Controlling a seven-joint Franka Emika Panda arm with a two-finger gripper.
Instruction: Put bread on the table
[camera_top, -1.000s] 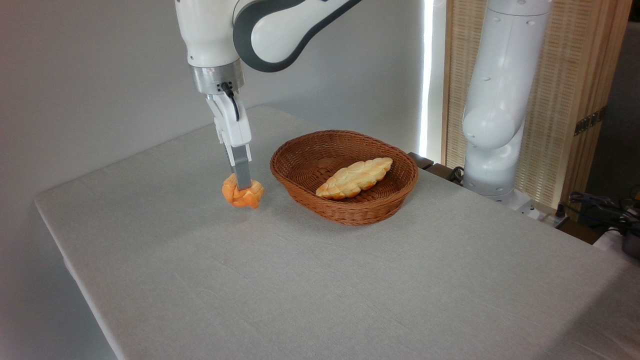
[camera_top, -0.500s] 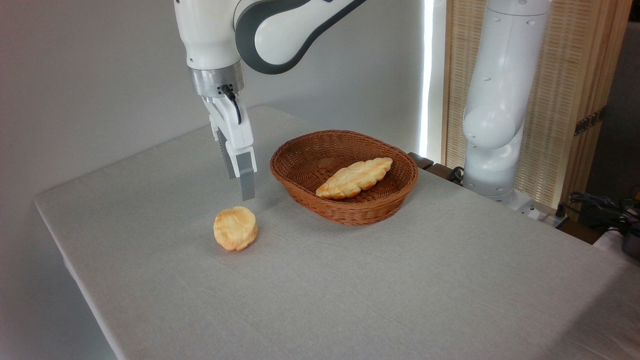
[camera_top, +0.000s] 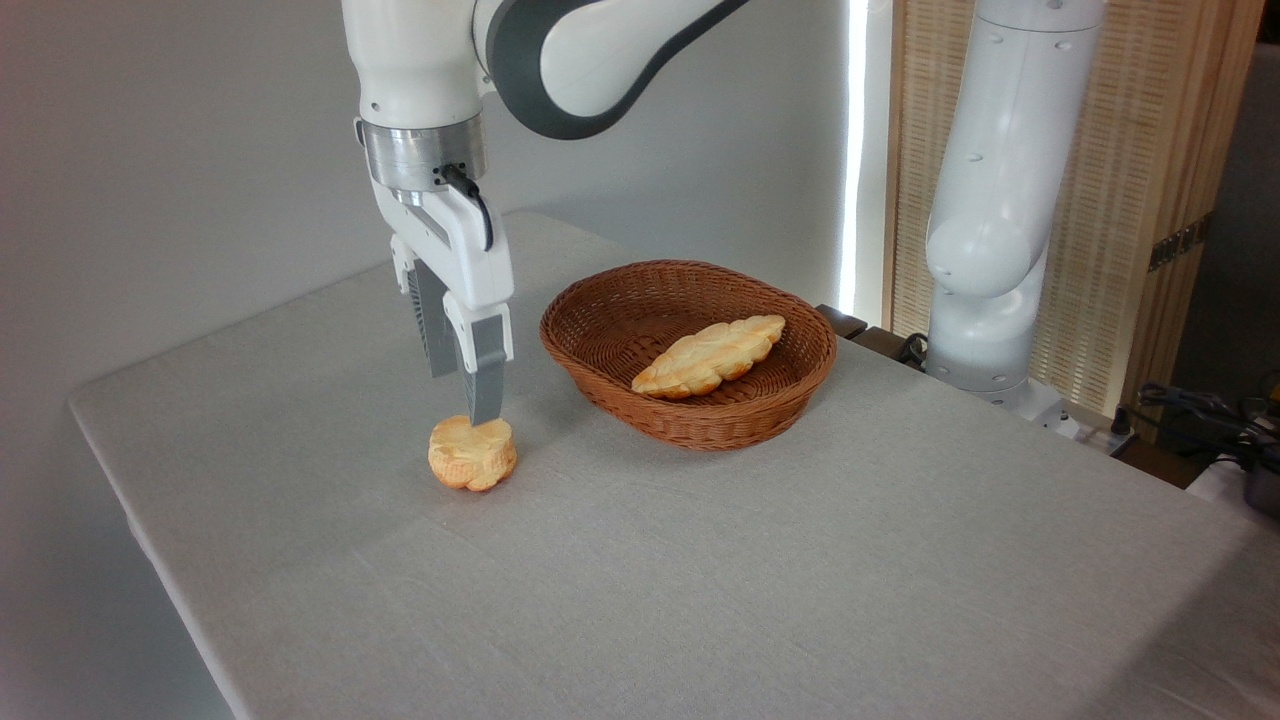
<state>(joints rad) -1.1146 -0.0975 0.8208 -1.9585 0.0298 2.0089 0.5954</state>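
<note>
The bread (camera_top: 472, 455), a small round golden-orange bun, lies on the light grey table (camera_top: 700, 580), left of the basket. My gripper (camera_top: 464, 398) hangs just above and behind it, pointing straight down. It is open, with nothing between its two grey fingers. The nearer fingertip (camera_top: 485, 405) overlaps the bun's top edge in the picture; whether it touches the bun I cannot tell.
A brown wicker basket (camera_top: 760, 415) stands right of the bun and holds a pale braided loaf (camera_top: 708, 355). The arm's white base column (camera_top: 990, 220) rises at the table's far right edge. Cables and a wooden screen lie beyond it.
One second ago the gripper was shut on the bun just above the table. It let go, the bun dropped flat onto the cloth, and the open gripper has since turned and risen a little.
</note>
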